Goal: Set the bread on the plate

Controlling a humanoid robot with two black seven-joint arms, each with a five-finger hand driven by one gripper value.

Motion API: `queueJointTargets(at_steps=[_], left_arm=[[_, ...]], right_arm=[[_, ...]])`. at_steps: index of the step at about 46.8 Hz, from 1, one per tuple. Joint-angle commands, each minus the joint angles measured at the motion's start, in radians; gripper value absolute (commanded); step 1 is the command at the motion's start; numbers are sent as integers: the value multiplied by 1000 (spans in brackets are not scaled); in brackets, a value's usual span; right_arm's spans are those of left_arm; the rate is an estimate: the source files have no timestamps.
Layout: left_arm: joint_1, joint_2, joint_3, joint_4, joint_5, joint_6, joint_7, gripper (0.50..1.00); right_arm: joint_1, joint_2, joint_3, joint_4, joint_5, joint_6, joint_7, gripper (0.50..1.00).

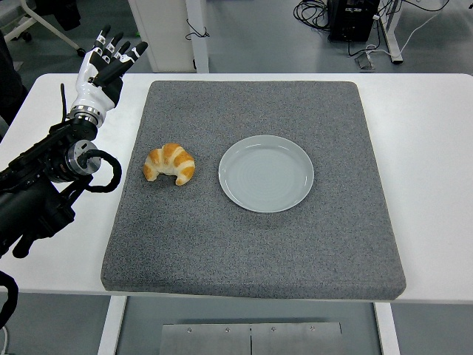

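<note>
Bread (pixel 169 163) on the mat, plate (pixel 266 173) bare, left hand (pixel 104 68) raised at the far left.

A golden croissant — the bread — lies on the left part of a grey mat (pixel 251 251) that covers most of the white counter (pixel 429 170). Just to its right, not touching it, sits a round pale plate, near the mat's middle. The left arm (pixel 44 185) comes in from the left edge over the counter, beside the mat's left border; its hand is held up past the mat's far-left corner, well apart from the bread. Its fingers (pixel 118 50) are straight and a little fanned, pointing far and to the right — they hold nothing. A black cable (pixel 103 174) loops at the wrist. Beyond the counter, grey floor and some furniture legs show.
</note>
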State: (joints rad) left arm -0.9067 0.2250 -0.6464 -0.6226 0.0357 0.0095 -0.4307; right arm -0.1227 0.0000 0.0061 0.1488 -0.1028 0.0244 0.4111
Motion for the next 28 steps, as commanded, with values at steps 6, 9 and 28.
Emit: queueJointTargets(at_steps=[6,9,28], left_arm=[[-3,-3,-1,12,0,9,-2,981],[-3,-3,-4,12,-5,7,-2,981],[-9,-7,2,12,1,-2,-5,981]], right_arm=[[0,0,0,0,0,0,0,1000],[0,0,0,0,0,0,0,1000],[0,0,0,0,0,0,0,1000]])
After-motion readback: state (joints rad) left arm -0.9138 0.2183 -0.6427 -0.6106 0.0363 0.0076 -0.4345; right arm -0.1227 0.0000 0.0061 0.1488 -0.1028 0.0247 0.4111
